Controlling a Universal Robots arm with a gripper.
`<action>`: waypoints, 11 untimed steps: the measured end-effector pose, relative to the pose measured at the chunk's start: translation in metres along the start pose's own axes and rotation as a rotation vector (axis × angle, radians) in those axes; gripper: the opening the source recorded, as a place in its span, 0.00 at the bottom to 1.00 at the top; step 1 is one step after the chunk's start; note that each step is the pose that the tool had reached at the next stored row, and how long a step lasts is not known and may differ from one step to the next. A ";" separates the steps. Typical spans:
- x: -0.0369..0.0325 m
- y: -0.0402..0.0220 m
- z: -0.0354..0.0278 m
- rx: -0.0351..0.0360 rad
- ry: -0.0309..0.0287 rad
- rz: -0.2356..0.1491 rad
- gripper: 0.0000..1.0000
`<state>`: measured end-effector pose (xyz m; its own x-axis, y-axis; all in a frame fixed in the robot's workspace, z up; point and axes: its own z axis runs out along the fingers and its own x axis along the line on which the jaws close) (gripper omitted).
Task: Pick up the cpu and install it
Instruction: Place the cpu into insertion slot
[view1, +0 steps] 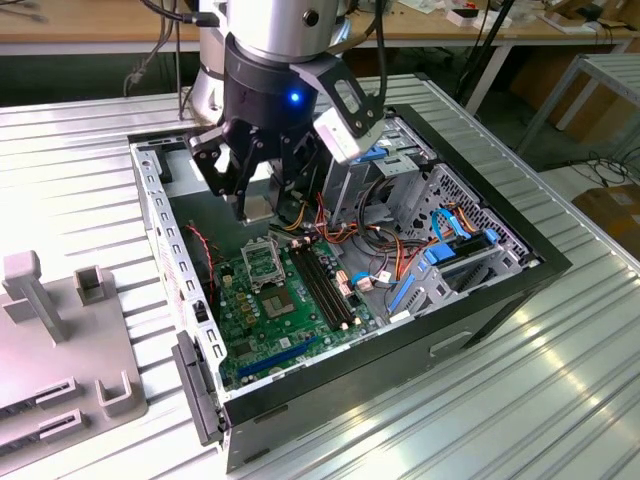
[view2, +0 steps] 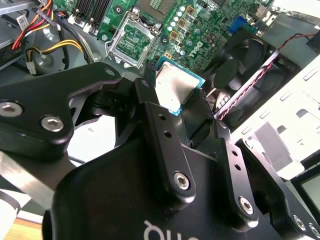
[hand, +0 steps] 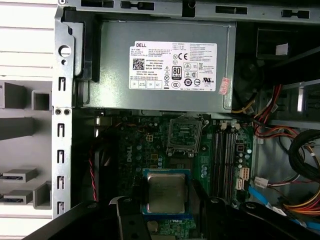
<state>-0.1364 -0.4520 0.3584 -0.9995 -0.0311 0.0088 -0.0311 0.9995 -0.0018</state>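
The jaws are closed on the cpu (view2: 176, 86), pinching opposite edges, likely so its flat underside is free to seat; between them it sits face-up and roughly level; the gripper (view1: 258, 205) hangs over the open computer case (view1: 340, 385); the empty motherboard socket (hand: 184, 136) lies below, ahead of the jaws, untouched.

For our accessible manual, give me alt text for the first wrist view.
The pincer grips a square silvery cpu by its edges above a green circuit board, apart from the metal-framed socket. Beyond sits a grey labelled power supply box.
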 end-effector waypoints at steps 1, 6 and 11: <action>0.0000 0.0000 0.0007 0.0000 0.0000 0.000 0.47; 0.0000 0.0000 0.0045 0.0000 0.0000 0.000 0.47; -0.0001 0.0000 0.0107 0.0000 0.0000 0.000 0.47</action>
<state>-0.1364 -0.4520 0.3478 -0.9995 -0.0311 0.0088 -0.0311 0.9995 -0.0019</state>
